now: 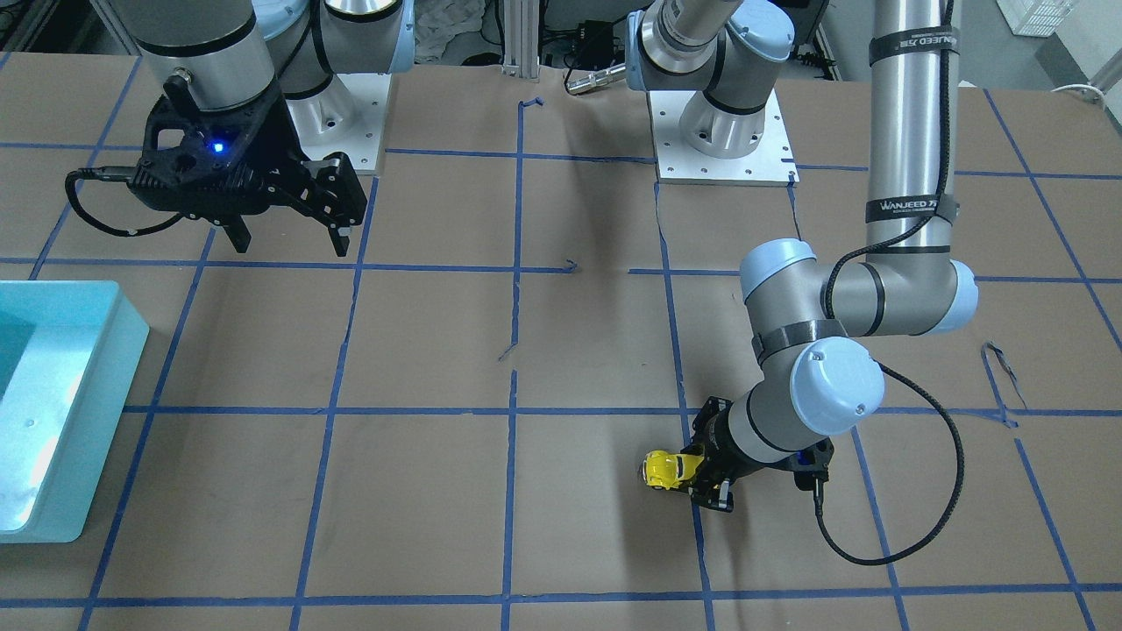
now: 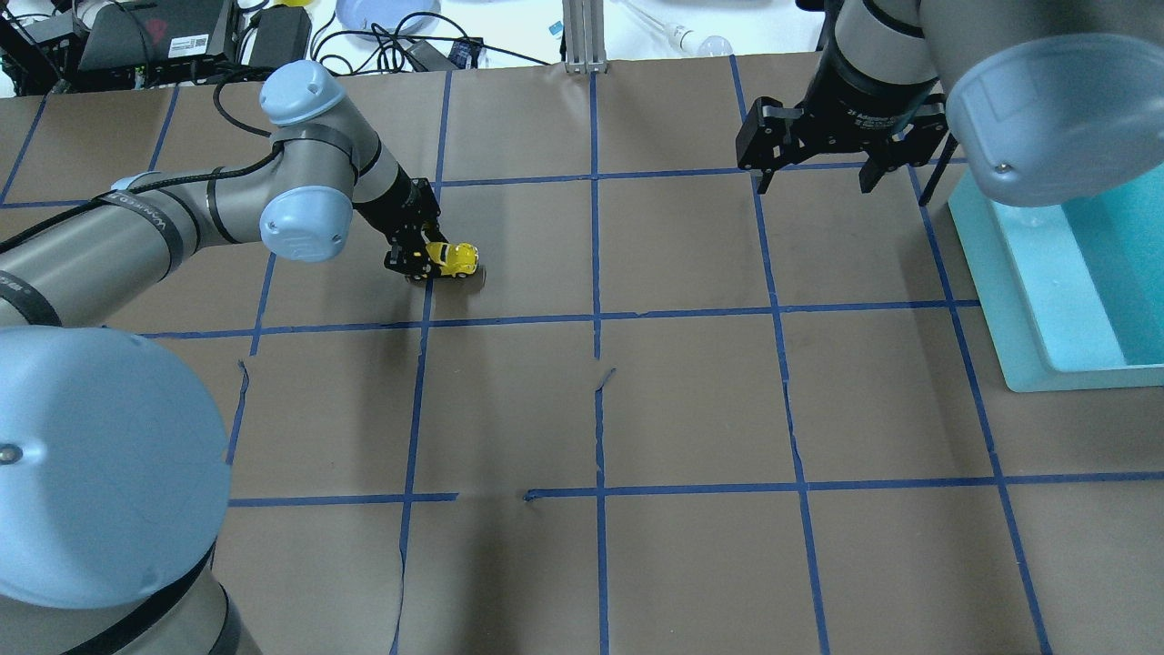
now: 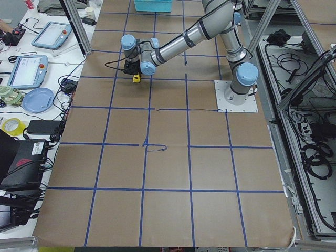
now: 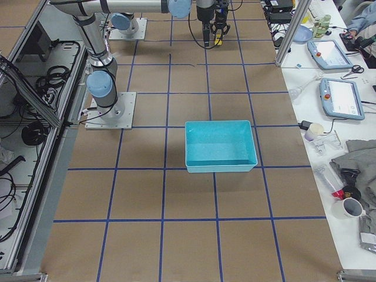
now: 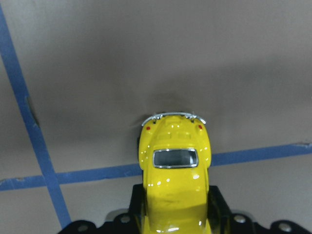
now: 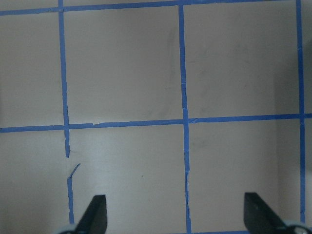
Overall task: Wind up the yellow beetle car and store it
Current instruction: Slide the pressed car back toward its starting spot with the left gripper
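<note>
The yellow beetle car (image 1: 664,470) is small, glossy and bright yellow with dark windows. It sits low over the brown table, held at one end by my left gripper (image 1: 701,473), which is shut on it. It also shows in the overhead view (image 2: 452,259) and fills the lower middle of the left wrist view (image 5: 174,170), its chrome bumper pointing away. My left gripper (image 2: 420,257) is tilted low to the table. My right gripper (image 1: 289,238) is open and empty, hanging above the table; its fingertips (image 6: 95,214) show wide apart.
A teal bin (image 1: 61,394) stands well in from the table's edges on my right side, also in the overhead view (image 2: 1064,282) and in the right side view (image 4: 220,145). Blue tape lines grid the brown table.
</note>
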Tool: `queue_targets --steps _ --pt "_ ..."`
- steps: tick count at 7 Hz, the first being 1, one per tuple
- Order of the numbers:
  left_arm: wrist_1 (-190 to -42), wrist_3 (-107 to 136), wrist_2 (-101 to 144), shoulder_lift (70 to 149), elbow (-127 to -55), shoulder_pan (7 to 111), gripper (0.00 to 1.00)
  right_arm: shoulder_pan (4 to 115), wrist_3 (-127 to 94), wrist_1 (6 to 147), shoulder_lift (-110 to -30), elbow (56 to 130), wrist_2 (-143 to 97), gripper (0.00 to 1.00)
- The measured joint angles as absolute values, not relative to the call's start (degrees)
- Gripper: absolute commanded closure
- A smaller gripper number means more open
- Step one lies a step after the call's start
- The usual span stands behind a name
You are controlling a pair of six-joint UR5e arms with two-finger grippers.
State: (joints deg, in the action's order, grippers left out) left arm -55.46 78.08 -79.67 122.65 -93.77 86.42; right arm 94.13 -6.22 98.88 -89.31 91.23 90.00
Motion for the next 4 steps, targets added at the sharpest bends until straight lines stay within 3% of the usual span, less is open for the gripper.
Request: queue_targets --steps 4 --pt "-55.47 74.36 -79.78 122.84 -93.83 83.49 1.00 94.13 -6.24 98.88 -89.30 91.23 90.02 0.00"
